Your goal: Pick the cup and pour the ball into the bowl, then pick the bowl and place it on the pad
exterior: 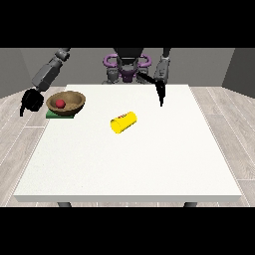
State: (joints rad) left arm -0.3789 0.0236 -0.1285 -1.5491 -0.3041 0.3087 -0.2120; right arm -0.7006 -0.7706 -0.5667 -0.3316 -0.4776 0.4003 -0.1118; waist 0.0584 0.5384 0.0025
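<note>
Ball (60,103) sits red inside my brown bowl (74,102), and the bowl rests on the green pad (52,115) by the white surface's (129,164) edge. My yellow cup (123,122) lies tipped over mid-surface. My hand at the view's left (31,101) is beside the bowl, fingers curled, holding nothing. My hand at the view's right (160,92) points straight down.

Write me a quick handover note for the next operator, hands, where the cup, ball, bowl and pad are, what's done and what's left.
Hand at the view's left: beside the bowl, off the table's left edge, holding nothing; fingers unclear.
Hand at the view's right: hanging over the table's far side, fingers straight, empty.
Yellow cup: lying on its side mid-table.
Red ball: inside the wooden bowl.
Bowl sits on the green pad at the table's far left.
Done: ball poured, bowl on pad.
Left: nothing apparent; just move the hands away.
</note>
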